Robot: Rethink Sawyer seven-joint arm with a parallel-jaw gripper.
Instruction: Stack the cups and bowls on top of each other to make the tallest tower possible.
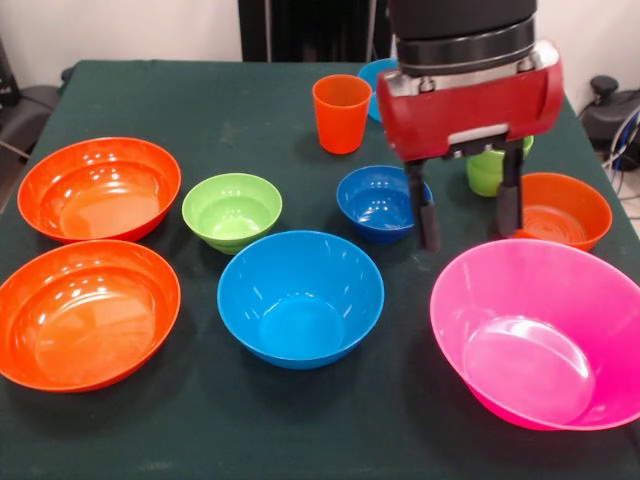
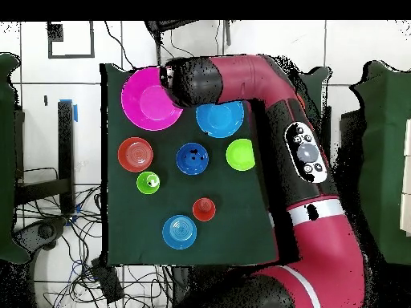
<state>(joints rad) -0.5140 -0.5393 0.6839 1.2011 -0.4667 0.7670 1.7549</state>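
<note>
My gripper (image 1: 469,236) hangs open and holds nothing, its two black fingers (image 1: 427,215) between the dark blue bowl (image 1: 380,203) and the small orange bowl (image 1: 562,210). A lime green cup (image 1: 487,172) stands just behind it. The large pink bowl (image 1: 540,335) lies in front of it, and the large blue bowl (image 1: 300,297) sits mid-table. Two large orange bowls (image 1: 100,187) (image 1: 88,312) and a lime green bowl (image 1: 232,210) are at the left. The orange cup (image 1: 341,112) and a light blue bowl (image 1: 376,72) stand at the back. Each stands alone; no tower shows.
From above, the red arm (image 2: 273,96) covers the gripper and the table's right part, reaching over the pink bowl (image 2: 144,100) and the blue bowl (image 2: 221,120). The green cup (image 2: 148,183) and light blue bowl (image 2: 179,232) stand nearer the base. Cables lie off the table.
</note>
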